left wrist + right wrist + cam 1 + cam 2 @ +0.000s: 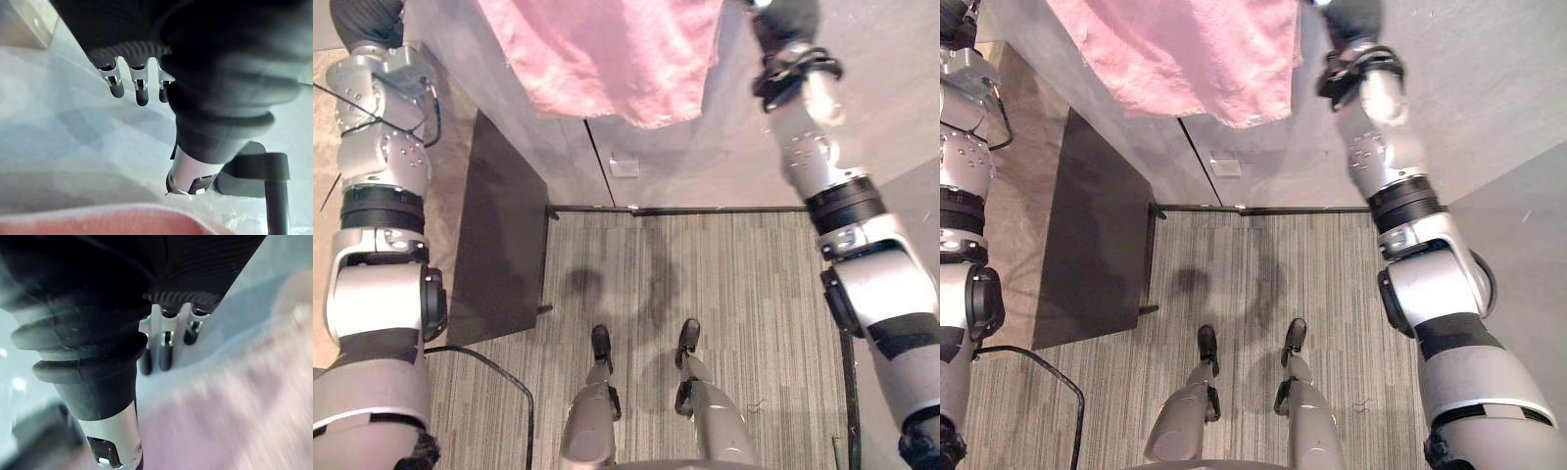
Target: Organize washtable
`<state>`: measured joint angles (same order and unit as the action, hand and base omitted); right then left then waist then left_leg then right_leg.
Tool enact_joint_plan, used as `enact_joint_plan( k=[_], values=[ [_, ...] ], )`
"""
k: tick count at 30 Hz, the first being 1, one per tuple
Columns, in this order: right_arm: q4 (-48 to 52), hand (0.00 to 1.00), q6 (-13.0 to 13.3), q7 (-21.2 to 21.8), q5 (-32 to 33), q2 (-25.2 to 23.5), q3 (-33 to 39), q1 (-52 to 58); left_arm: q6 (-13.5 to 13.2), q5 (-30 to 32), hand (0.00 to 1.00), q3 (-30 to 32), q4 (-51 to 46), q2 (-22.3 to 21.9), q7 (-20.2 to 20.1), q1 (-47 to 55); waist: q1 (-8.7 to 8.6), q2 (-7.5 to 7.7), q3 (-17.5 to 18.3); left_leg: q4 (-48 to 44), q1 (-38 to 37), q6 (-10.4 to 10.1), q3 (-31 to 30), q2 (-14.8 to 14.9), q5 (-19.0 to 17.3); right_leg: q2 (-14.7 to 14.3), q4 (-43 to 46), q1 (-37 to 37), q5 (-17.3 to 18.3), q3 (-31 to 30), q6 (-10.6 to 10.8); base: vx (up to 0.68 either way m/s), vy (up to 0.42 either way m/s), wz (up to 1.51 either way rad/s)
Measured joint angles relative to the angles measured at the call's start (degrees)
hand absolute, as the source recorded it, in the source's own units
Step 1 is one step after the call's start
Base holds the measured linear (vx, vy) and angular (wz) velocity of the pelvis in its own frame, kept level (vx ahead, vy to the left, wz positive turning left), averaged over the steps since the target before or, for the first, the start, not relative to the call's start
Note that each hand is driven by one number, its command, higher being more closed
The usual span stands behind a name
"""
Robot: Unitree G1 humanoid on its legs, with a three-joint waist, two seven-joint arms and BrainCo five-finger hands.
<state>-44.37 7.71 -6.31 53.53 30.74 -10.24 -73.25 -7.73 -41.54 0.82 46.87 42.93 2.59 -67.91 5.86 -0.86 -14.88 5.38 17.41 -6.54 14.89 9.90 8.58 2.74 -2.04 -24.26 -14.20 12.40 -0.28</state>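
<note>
Striped grey carpet beside dark panel

A pink towel hung down the grey wall, seemingly from a dark rail. Below its hem sat a small pale tag. A dark panel stood at the left on striped carpet.

We're in a washroom-style setup: a pink towel hangs against the grey wall beside a pale counter. Below is plain grey wall, with a seam in it. Underfoot is striped grey carpet, so it's more a fitted-out room than a tiled bathroom. A dark panel forms the counter's side.
</note>
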Motion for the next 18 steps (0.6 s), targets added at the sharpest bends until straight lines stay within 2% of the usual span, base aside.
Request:
enact_joint_plan(
  k=[3,5,9,11,12,14,15,17,18],
  values=[
    [-1.4,0.00,-0.2,-2.3,0.0,5.8,14.5,8.2,0.0,-0.1,0.00,0.2,0.0,3.4,0.0,1.9,-0.12,0.01,0.0,0.0,-0.6,0.0,-0.2,0.1,0.0,0.1,0.1,0.8,0.0,0.3,0.0,0.00,0.066,0.07],
    [-2.3,0.00,-0.1,-3.8,0.6,6.6,22.2,15.3,0.0,-0.5,0.00,2.8,0.0,4.9,0.0,4.4,-0.30,0.01,0.0,0.0,-1.5,0.1,0.1,0.4,-0.1,-0.1,0.9,1.0,0.0,0.3,0.0,0.02,0.057,-0.07],
    [-3.8,0.00,-0.3,-3.9,2.5,5.8,35.6,31.1,-0.3,-1.6,0.00,11.8,-0.1,6.6,-0.1,12.1,-0.76,0.06,0.2,0.0,-2.2,0.3,0.6,0.9,-0.4,-0.5,1.8,1.0,0.0,0.6,0.0,0.03,0.036,-0.10],
    [-4.7,0.00,-0.3,-3.9,3.6,2.9,47.0,40.4,-0.2,-3.5,0.00,19.2,-0.1,6.5,-0.2,21.3,-1.69,0.10,0.4,0.0,-2.5,0.3,0.9,1.1,-0.7,-0.8,1.8,1.1,0.2,0.7,0.1,0.03,0.023,-0.07],
    [-4.8,0.00,-0.3,-3.9,3.9,1.8,49.9,42.4,-0.2,-3.9,0.00,21.5,-0.1,6.1,-0.2,23.7,-1.95,0.10,0.4,0.0,-2.7,0.3,0.9,1.1,-0.7,-0.7,1.8,1.5,0.5,0.6,0.5,0.05,0.034,0.02],
    [-4.8,0.00,0.0,-4.0,4.4,-3.9,60.1,52.4,-0.2,-5.0,0.00,27.9,-0.4,1.1,-0.1,32.8,-2.25,0.72,1.1,0.0,-5.9,-0.2,1.2,0.8,-1.7,-0.5,1.8,4.6,3.4,0.4,0.2,0.06,0.032,0.01],
    [-4.8,0.00,0.0,-4.1,4.3,-5.8,61.9,55.2,-0.4,-5.0,0.00,28.6,-1.0,0.0,0.0,35.6,-2.32,1.22,2.0,0.0,-6.6,-0.4,1.4,0.6,-2.1,-0.4,1.8,5.2,4.7,0.3,-0.3,0.05,0.013,-0.06],
    [-4.8,0.00,0.0,-4.0,3.2,-12.2,65.9,64.8,-1.7,-2.9,0.00,29.2,-8.3,-5.1,-0.4,46.5,-2.58,1.22,5.9,0.0,-8.8,-0.9,1.9,1.1,-2.5,-1.2,1.9,7.3,6.5,0.4,0.0,0.07,0.006,-0.05],
    [-4.7,0.00,0.0,-3.9,2.4,-13.6,66.5,67.0,-2.1,-1.7,0.00,28.7,-9.3,-6.6,-0.9,48.6,-2.52,1.10,6.9,0.0,-9.5,-1.1,2.2,1.2,-2.7,-1.3,1.8,8.0,6.8,0.3,0.1,0.09,0.018,-0.06]
  ],
)
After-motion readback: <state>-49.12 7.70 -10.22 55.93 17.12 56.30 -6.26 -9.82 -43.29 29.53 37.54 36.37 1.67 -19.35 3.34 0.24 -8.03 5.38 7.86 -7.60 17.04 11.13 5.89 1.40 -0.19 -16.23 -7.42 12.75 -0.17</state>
